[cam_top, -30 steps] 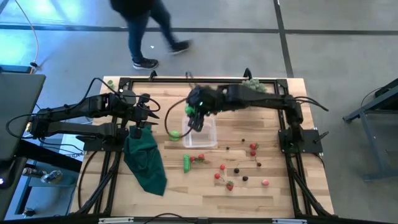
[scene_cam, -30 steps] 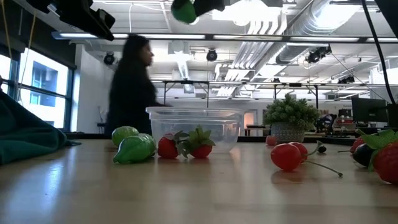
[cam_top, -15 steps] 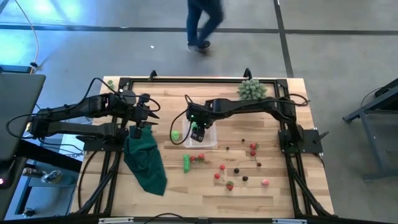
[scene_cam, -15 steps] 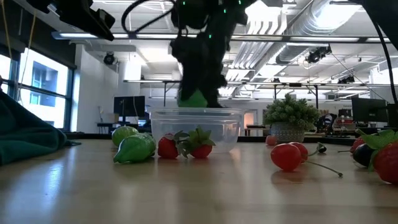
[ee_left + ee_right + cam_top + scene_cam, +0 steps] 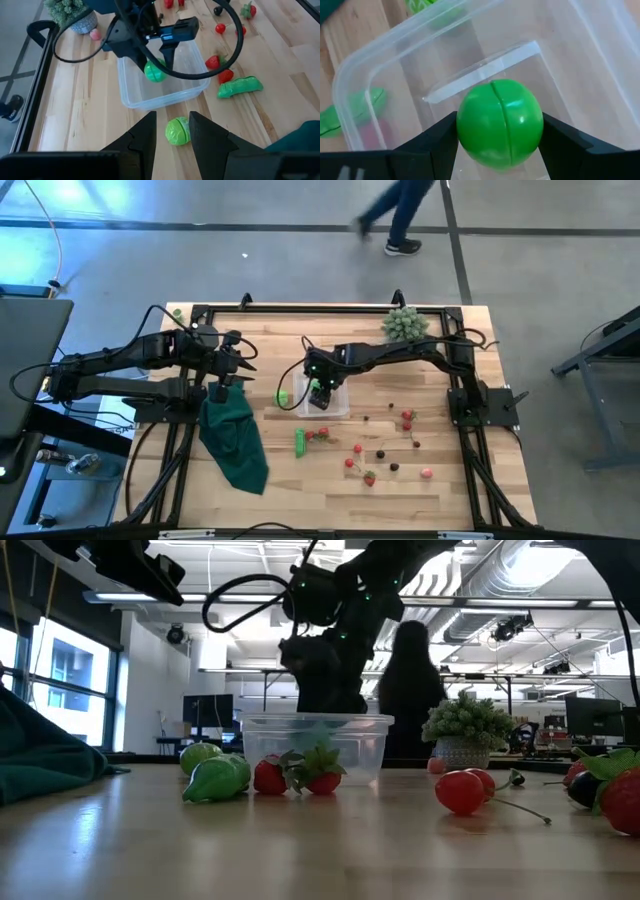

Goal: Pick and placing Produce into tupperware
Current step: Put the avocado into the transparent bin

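The tupperware [image 5: 330, 402] is a clear, squarish tub near the table's middle. My right gripper [image 5: 318, 390] reaches down into it, shut on a round bright green toy fruit [image 5: 500, 122], which also shows in the left wrist view [image 5: 155, 70]. Loose produce lies on the wood around the tub: a green leafy ball [image 5: 177, 131], a green pepper [image 5: 240, 86], strawberries [image 5: 300, 772] and several small red and dark pieces [image 5: 385, 450]. My left gripper [image 5: 172, 132] stays open above the table's left part, with nothing between its fingers. My right gripper pinches the green fruit at two opposite sides [image 5: 461, 131] between its two fingers. The fingers [image 5: 560, 137] slant down from above, coming from the table's right side. The fruit sits inside the tupperware's walls. Whether it touches the bottom, I cannot tell.
A dark green cloth [image 5: 235, 438] hangs over the frame below my left arm. A pale green spiky plant in a pot [image 5: 403, 323] stands at the far right corner. A person [image 5: 400, 215] walks on the floor beyond the table. Bare wood lies along the near edge.
My right gripper has come down from high above the table into the tupperware, carrying the green fruit and tipping more steeply downward. It stays shut on the fruit. A person has walked from left to right behind the table.
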You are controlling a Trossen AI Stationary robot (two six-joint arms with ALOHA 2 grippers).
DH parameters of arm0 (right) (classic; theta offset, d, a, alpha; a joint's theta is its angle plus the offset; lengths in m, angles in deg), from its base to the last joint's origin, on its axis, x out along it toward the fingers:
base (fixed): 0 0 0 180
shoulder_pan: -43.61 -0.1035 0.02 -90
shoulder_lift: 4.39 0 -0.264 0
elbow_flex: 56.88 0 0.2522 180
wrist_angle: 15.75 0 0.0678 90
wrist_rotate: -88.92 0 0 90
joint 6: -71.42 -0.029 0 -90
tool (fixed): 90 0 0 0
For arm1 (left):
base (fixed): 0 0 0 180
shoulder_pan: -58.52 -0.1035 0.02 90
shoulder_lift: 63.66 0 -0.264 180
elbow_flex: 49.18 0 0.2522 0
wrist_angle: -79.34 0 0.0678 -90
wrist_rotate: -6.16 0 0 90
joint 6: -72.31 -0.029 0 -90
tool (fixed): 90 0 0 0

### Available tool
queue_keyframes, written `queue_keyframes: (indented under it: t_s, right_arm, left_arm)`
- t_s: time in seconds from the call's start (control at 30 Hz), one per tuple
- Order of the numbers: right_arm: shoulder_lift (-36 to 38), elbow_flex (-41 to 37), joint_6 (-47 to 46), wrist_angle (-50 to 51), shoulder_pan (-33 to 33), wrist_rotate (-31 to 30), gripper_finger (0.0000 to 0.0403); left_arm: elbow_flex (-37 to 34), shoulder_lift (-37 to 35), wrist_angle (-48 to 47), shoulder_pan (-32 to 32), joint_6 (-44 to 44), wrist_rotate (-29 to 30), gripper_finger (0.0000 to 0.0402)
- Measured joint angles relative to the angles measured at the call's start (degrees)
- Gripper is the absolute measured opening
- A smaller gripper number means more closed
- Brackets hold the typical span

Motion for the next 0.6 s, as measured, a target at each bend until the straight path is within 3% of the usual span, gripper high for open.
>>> queue_keyframes:
  t_s: [0.6]
  right_arm:
    - [-1.1, 0.0, 1.9, -1.3, 0.9, 2.0, 0.023]
  left_arm:
    - [0.0, 0.0, 0.0, 0.0, 0.0, 0.0, 0.0106]
